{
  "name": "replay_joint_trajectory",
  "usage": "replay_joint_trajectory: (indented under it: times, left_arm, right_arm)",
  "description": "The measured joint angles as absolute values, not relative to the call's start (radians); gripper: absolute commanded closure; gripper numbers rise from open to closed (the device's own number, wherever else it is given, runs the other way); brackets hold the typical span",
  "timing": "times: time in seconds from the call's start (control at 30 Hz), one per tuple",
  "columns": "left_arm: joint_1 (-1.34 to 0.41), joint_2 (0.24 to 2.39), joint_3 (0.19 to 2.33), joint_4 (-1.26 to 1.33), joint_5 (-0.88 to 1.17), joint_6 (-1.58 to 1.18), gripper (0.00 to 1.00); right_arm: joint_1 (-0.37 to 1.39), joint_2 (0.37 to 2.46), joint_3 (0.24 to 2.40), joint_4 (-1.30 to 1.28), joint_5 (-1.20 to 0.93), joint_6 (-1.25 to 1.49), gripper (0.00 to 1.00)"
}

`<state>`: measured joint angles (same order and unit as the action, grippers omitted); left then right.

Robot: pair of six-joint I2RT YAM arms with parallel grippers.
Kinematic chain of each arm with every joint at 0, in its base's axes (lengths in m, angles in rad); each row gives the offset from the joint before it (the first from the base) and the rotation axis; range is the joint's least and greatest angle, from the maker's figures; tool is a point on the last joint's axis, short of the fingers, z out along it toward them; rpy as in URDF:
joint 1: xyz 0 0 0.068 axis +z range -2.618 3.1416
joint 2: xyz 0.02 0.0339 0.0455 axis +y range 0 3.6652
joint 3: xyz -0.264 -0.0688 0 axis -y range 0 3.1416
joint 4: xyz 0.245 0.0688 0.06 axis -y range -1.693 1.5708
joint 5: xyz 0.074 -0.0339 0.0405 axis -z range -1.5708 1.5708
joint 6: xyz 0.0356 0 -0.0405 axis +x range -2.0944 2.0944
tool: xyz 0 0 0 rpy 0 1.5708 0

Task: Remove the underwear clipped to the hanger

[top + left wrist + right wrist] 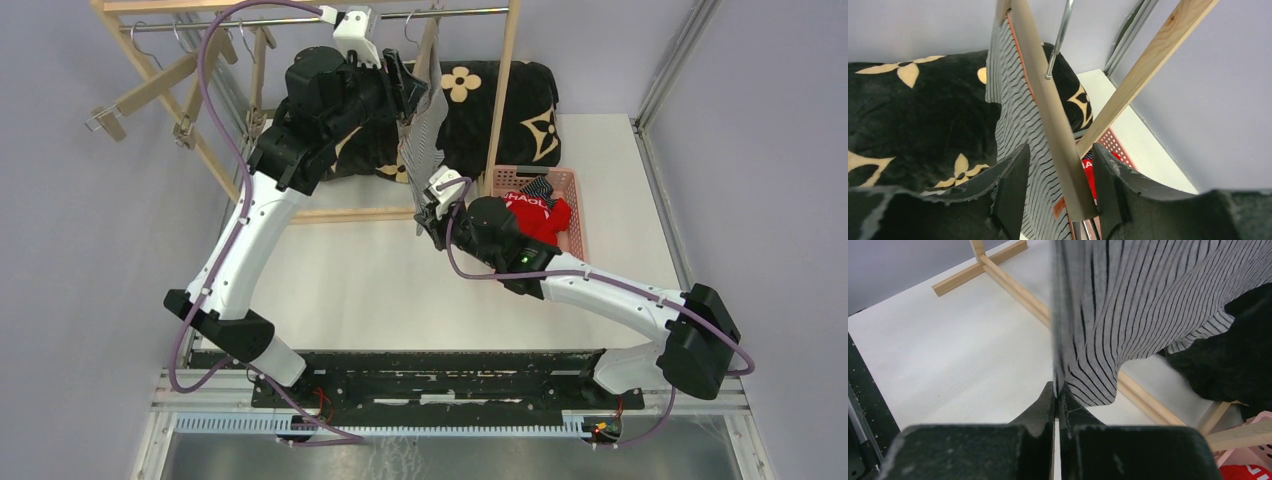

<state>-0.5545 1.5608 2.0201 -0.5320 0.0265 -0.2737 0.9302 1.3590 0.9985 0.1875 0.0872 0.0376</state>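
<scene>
Pinstriped grey-and-white cloth underwear (pixel 427 125) hangs clipped to the pale wooden hanger (pixel 1048 110). The right gripper (pixel 1055 392) is clamped on its lower hem, seemingly to tug it free; the left gripper (pixel 1060 150), jaws apart, straddles the hanger, probably to steady it.

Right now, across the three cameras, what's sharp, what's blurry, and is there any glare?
Top external: even, soft light, faint shadows, everything sharp, no glare. Left wrist: the left gripper's fingers are soft-edged near the lens; the wooden hanger is crisp. Right wrist: the pinstriped underwear blurs along its near edge, the right gripper is dark, the table bright but not blown out.
</scene>
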Motion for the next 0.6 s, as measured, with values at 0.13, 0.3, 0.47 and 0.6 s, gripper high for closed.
replay_joint_trajectory:
  times: [0.13,0.3,0.47,0.6]
  left_arm:
    - [-0.558,1.577,2.032,-0.534,0.001,-0.263,0.51]
    - [-0.559,1.586,2.050,-0.530,-0.016,-0.255,0.65]
    - [-0.559,1.586,2.056,-0.524,-0.024,-0.229,0.96]
    - [-0.564,1.591,2.057,-0.518,-0.023,-0.218,0.97]
  right_arm:
    - [0.934,1.363,0.999,0.187,0.087,0.034,0.94]
    - [0.935,1.364,0.999,0.189,0.087,0.028,0.93]
    - [0.936,1.364,0.999,0.198,0.087,0.028,0.80]
    - [0.940,1.364,0.999,0.194,0.086,0.033,0.44]
